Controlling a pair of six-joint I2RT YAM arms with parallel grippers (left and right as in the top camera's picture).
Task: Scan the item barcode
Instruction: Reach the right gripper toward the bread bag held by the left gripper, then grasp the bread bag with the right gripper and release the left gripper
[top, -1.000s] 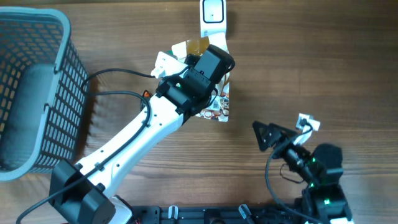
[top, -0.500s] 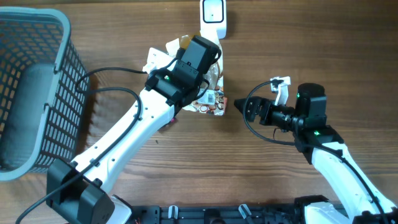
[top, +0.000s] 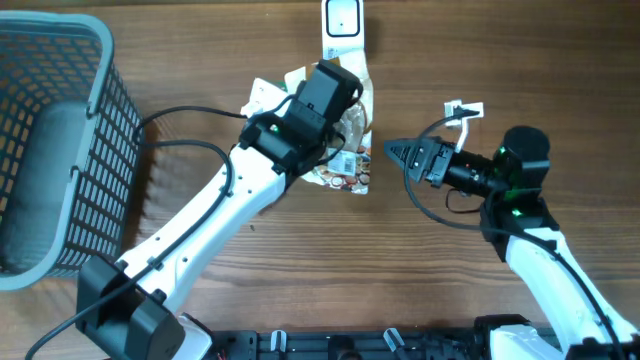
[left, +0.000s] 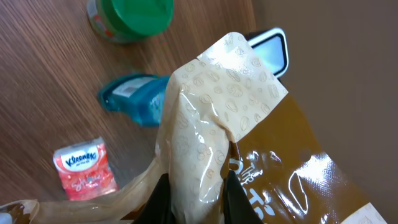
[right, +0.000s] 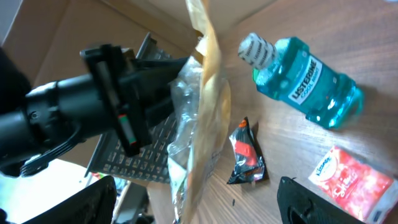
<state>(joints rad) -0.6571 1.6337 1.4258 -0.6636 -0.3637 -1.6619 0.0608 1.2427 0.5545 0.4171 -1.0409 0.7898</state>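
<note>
My left gripper (left: 193, 196) is shut on a beige and brown snack bag (left: 217, 118) and holds it up off the table. In the overhead view the bag (top: 350, 165) hangs just in front of the white scanner (top: 343, 25), with a barcode label (top: 343, 160) facing up. In the left wrist view, the scanner (left: 270, 50) peeks out behind the bag. My right gripper (top: 397, 152) points left at the bag, a short gap away, and is open. The right wrist view shows the bag (right: 202, 118) edge-on, in line with the wide gap between the fingers (right: 93, 199).
A grey basket (top: 60, 150) stands at the left edge. On the table lie a blue mouthwash bottle (right: 305, 81), a red tissue pack (right: 342, 177), a red and black packet (right: 245, 152) and a green-lidded jar (left: 130, 15).
The right arm has swung up from the front right corner to mid table, its gripper now pointing at the bag. The left arm has held the bag in about the same place.
</note>
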